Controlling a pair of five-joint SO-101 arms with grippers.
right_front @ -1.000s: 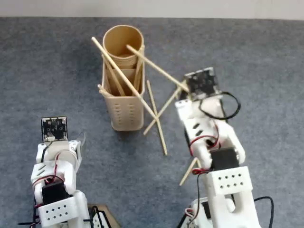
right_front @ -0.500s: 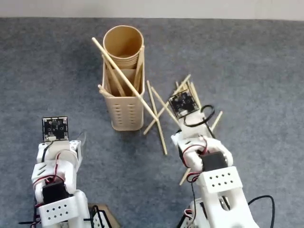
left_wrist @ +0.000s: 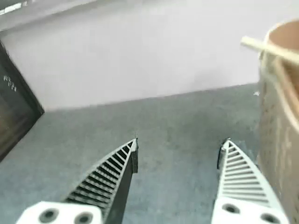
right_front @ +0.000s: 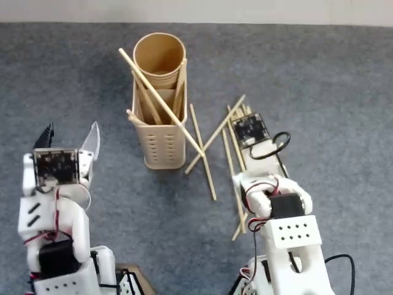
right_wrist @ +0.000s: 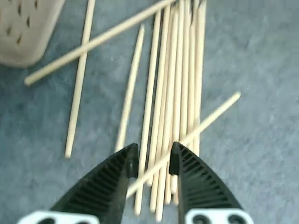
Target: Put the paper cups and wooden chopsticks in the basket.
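The basket (right_front: 161,144) stands on the grey carpet (right_front: 331,74) at 12 o'clock from the two arms. It holds a nested stack of paper cups (right_front: 159,56), whose number I cannot tell, and several chopsticks (right_front: 161,98) leaning among them, one long one slanting out over the rim. At 3 o'clock from the basket loose chopsticks (right_wrist: 180,70) lie flat: a bundle of roughly six side by side, one crossing over it, and three scattered nearer the basket. The right gripper (right_wrist: 154,156) hangs over the bundle's near end, its tips a narrow gap apart with sticks between them. The left gripper (right_front: 70,132), spread wide, is at 8 o'clock from the basket, holding nothing.
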